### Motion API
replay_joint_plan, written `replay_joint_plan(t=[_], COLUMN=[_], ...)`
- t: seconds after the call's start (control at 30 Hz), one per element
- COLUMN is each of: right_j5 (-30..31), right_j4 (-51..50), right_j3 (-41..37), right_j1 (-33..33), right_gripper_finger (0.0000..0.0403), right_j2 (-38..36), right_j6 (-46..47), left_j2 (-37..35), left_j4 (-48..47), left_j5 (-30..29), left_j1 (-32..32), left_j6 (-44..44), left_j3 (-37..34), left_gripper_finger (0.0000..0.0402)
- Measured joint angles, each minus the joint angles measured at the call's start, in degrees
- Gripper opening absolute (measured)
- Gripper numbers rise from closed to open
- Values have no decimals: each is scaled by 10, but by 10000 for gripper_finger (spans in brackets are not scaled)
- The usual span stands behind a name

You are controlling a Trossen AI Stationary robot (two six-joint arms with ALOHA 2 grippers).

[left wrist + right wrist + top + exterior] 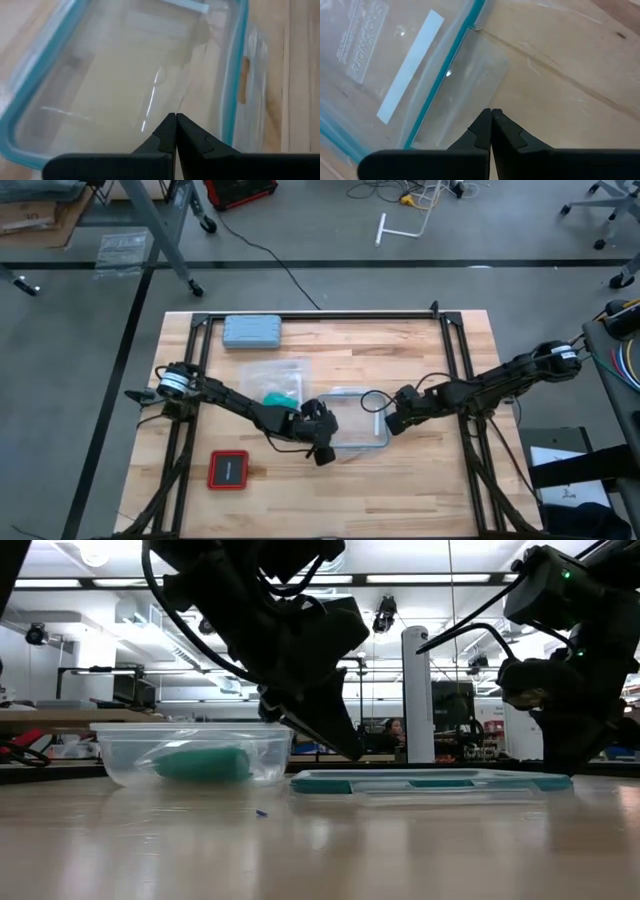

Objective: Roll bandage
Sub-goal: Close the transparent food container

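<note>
Behind the container wall (190,755) the bandage (200,762) looks blurred (both grippers' jaws closed, empty, over the lid (355,420)).

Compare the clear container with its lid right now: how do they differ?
The clear container stands tall-walled with the teal bandage inside; the lid lies flat on the table and holds nothing. The container sits nearer the left arm, the lid between both grippers. Both are clear plastic; only the lid shows a teal rim.

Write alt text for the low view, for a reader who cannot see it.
At table height, a teal-green bandage lies inside a clear plastic container on the wooden table, beside a flat clear lid with a teal rim. The left gripper angles down between them, and the right arm hangs at the far side.
</note>
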Motion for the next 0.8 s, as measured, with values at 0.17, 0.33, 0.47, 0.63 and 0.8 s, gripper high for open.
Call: replay_joint_plan(t=[0.17, 0.33, 0.47, 0.63, 0.8], right_j5=[3, 2, 14, 19, 19], right_j4=[32, 106, 125, 122, 122], right_j3=[-4, -17, -19, -20, -20], right_j1=[9, 30, 39, 44, 58], right_gripper_finger=[0, 0, 0, 0, 0], right_j2=[-1, -4, -5, -5, -5], right_j6=[-4, 9, 24, 25, 25], left_j2=[0, 0, -1, -3, -1], left_j4=[1, 2, 2, 2, -8], left_j5=[19, 23, 53, 57, 69], left_j1=[0, 0, 0, -1, -1], left_j6=[-10, -14, -14, -8, -3], left_j3=[0, 0, 0, 18, 26], left_gripper_finger=[0, 0, 0, 0, 0])
